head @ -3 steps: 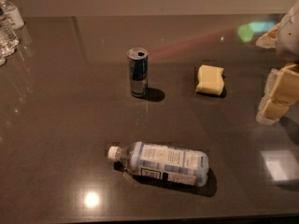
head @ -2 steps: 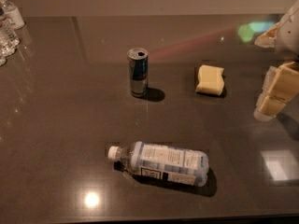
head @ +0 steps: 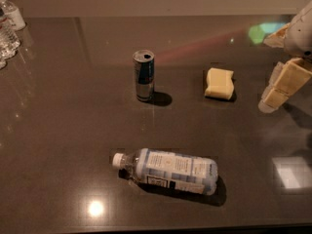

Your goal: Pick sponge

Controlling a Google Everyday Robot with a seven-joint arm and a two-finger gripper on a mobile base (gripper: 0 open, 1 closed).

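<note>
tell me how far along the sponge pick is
Done: nothing yet; the sponge lies on the table, right of the can, untouched. In hand: the gripper hangs at the right edge, apart from the sponge. Left: reach it, grasp, lift.

End effector (head: 282,84) partly cropped at right edge, bottles (head: 7,30) at left.

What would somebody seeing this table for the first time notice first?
Probably the clear water bottle lying on its side near the front of the dark table. Behind it stands an upright can, with the pale-yellow sponge to its right. The gripper hangs at the right edge, beside the sponge but not touching it.
</note>
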